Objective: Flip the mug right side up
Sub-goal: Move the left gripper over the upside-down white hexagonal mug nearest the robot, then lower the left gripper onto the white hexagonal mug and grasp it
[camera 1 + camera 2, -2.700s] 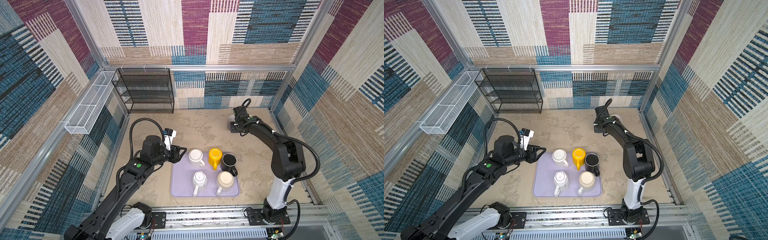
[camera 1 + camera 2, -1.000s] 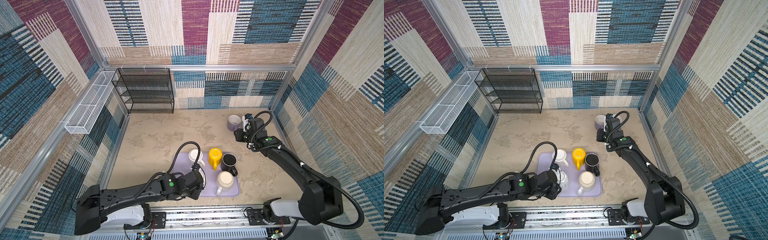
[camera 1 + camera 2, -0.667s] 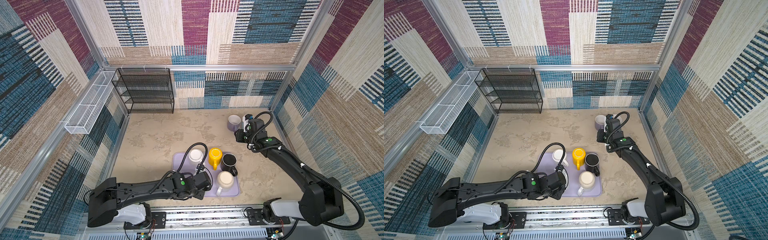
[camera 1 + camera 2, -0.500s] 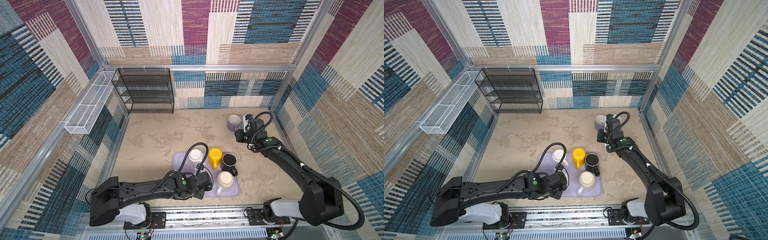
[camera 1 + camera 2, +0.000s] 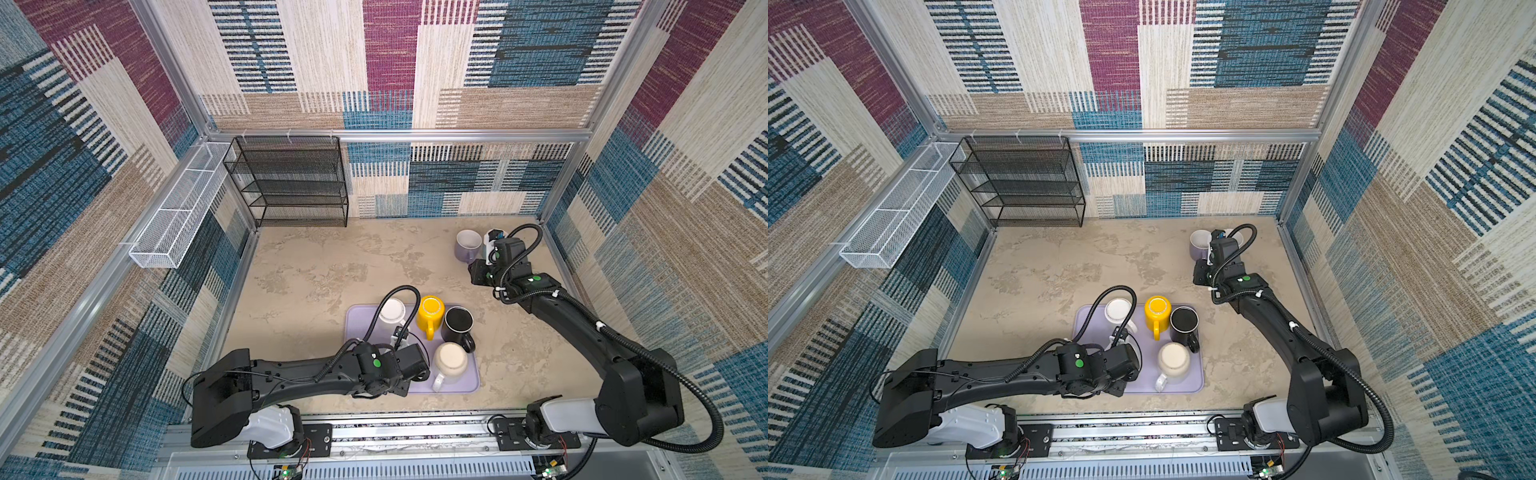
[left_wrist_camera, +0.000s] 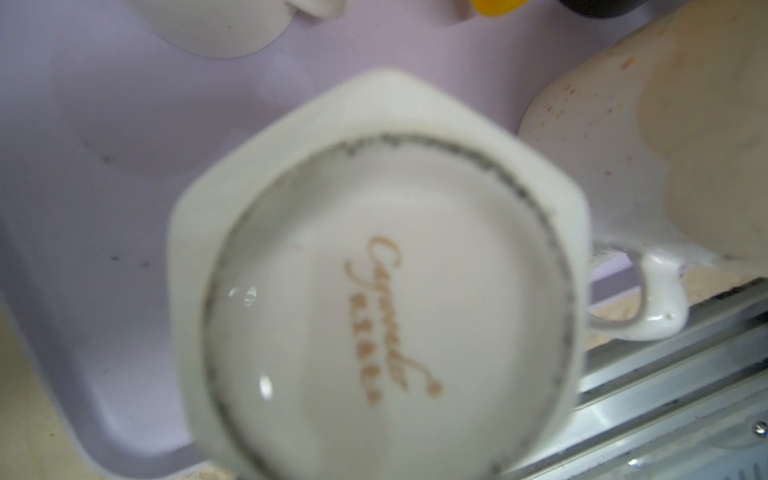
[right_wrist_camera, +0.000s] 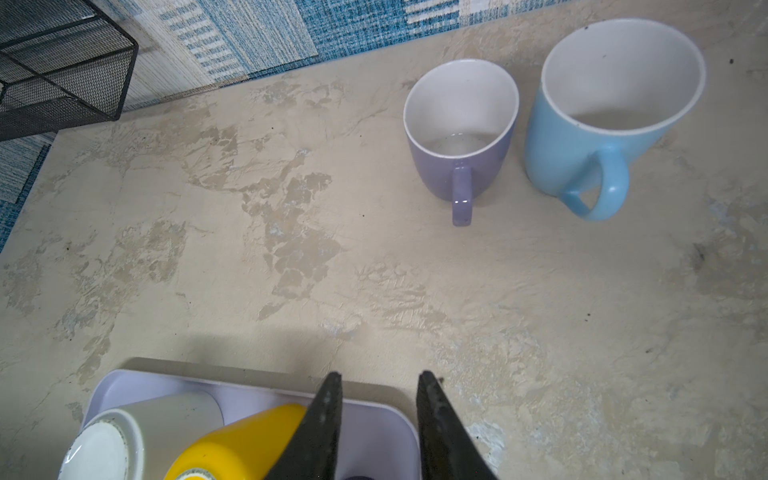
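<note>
A white faceted mug [image 6: 386, 291] with gold script on its base stands upside down on the lilac tray [image 6: 83, 166], its handle [image 6: 648, 299] to one side. It fills the left wrist view, and no fingers show there. In both top views the left gripper [image 5: 415, 368] [image 5: 1128, 366] sits directly over this mug and hides it. My right gripper [image 7: 378, 399] [image 5: 478, 276] is open and empty, hovering over bare table between the tray and two upright mugs.
Also on the tray [image 5: 361, 316] are a white mug [image 5: 392, 313], a yellow mug [image 5: 431, 309] and a speckled cream mug [image 5: 451, 361], all base up, plus a black mug [image 5: 457, 322]. A lilac mug [image 7: 461, 124] and a blue mug [image 7: 602, 112] stand upright at back right. A black wire rack [image 5: 291, 183] is at back left.
The left arm has swung lower along the table front, its gripper moving from beside the back left mug to over the front left mug. The right arm has risen a little and drawn back toward the table front.
</note>
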Tool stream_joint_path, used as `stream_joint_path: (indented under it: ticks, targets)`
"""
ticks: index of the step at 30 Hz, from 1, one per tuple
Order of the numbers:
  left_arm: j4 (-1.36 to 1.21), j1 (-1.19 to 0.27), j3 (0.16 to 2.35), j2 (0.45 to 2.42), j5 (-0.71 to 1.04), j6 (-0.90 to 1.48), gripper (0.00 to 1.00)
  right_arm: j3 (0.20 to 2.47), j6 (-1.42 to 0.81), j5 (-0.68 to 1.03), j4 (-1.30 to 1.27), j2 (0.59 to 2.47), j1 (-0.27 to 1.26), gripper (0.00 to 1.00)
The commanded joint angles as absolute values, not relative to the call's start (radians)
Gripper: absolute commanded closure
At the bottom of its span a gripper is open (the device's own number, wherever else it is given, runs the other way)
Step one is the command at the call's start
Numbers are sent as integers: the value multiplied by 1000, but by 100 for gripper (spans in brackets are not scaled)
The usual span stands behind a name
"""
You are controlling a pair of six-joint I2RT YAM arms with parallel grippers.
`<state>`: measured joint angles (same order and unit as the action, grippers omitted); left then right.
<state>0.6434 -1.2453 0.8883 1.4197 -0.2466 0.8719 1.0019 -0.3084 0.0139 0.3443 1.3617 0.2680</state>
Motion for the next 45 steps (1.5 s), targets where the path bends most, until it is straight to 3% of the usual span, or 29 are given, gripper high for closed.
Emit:
stream_joint_path:
  ticks: [1, 45]
  targets:
    - [655, -1244, 892, 1426, -285, 906, 64, 997, -295, -3, 311, 1369, 268, 66]
    - [697, -1243, 947, 1509, -317, 851, 79, 963, -275, 0, 297, 1346, 268, 67]
